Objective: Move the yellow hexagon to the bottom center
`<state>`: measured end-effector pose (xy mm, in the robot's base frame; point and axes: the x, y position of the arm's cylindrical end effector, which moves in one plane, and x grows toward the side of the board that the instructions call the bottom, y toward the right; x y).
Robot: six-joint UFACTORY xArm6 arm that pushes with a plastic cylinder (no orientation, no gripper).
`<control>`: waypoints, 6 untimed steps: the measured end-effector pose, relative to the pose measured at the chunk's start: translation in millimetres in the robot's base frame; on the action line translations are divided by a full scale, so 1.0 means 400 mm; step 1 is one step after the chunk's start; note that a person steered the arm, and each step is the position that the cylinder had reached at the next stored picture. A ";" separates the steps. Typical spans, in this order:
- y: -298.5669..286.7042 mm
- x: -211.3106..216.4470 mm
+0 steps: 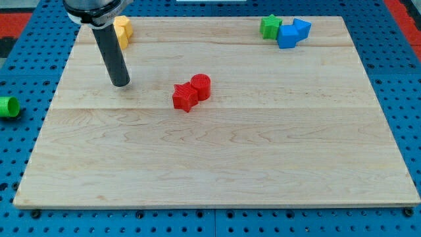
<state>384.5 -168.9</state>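
A yellow block [123,30], partly hidden behind the rod so its shape is unclear, sits at the view's top left corner of the wooden board [217,164]. My tip [121,84] rests on the board just below the yellow block, toward the view's bottom, apart from it. A red star [185,97] and a red cylinder [201,86] touch each other near the board's middle, to the right of my tip.
A green star [270,26] and two blue blocks [287,35] [302,27] cluster at the board's top right. A green cylinder [8,106] lies off the board on the blue pegboard at the view's left.
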 end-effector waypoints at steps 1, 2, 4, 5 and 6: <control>0.040 -0.084; 0.121 -0.328; -0.131 -0.477; -0.144 -0.414; -0.132 -0.327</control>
<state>253.8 -221.8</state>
